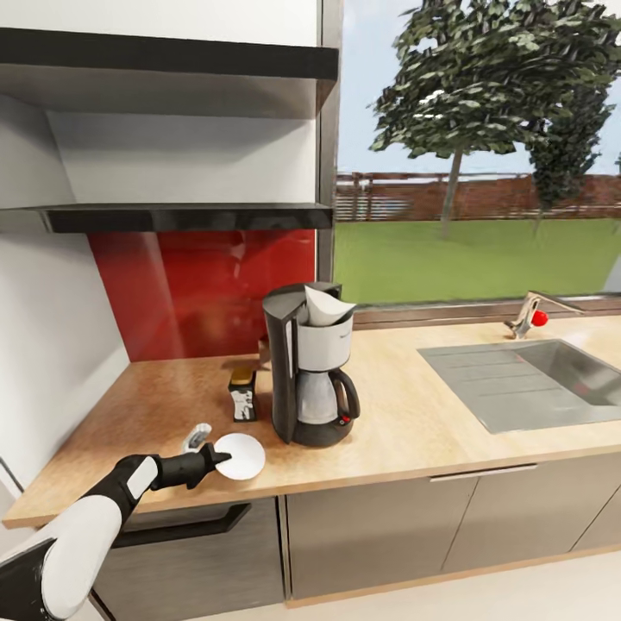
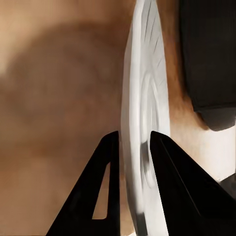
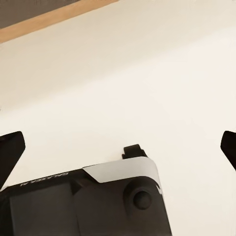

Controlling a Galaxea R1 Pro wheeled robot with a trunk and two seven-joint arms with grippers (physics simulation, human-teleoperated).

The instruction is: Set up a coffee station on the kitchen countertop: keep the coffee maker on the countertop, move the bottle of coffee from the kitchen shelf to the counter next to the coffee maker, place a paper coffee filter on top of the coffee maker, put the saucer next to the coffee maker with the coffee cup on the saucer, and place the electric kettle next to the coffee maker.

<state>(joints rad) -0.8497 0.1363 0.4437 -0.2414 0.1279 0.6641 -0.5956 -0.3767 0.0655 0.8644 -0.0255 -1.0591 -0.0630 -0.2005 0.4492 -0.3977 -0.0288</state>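
In the head view, the left gripper (image 1: pixel 210 461) pinches the near rim of the saucer (image 1: pixel 242 455), which is held above the front of the kitchen countertop (image 1: pixel 405 423), just beside the coffee maker (image 1: pixel 310 375). A paper coffee filter (image 1: pixel 324 305) stands in the machine's top, and the bottle of coffee (image 1: pixel 243 395) is close on the same side as the saucer.

In the left wrist view, the saucer (image 2: pixel 145 123) is edge-on between the two black fingers (image 2: pixel 105 196), clamped across its thin rim. It looks light, stiff, glazed and likely slippery and chippable; the rim is the sensible hold.

In the right wrist view, the right gripper (image 3: pixel 118 147) is spread wide, holding nothing, over pale floor.
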